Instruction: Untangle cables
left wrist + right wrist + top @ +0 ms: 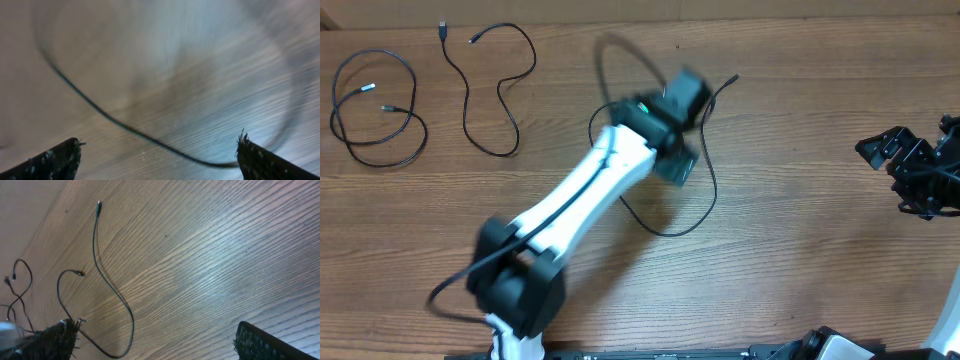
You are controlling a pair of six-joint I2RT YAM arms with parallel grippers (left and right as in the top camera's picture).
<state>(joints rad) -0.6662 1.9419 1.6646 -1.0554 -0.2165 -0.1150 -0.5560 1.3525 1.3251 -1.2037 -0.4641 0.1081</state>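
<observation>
Three cables lie apart on the wooden table [800, 260]: a coiled cable [386, 107] at the far left, a wavy cable [500, 92] just beside it, and a looped cable [125, 128] near the middle. The left gripper [159, 160] hangs over that loop (blurred in both views), fingers spread wide, clamping nothing. The right gripper [152, 342], equally wide and empty, sits well apart at the right edge.

Robotics lab bench, by look: wood-grain tabletop [800, 250] (uniform grain, plain surface), left arm [590, 190] in white-and-black casing based at near edge, black right arm [920, 170] at side, thin black cables [466, 115] laid flat.
</observation>
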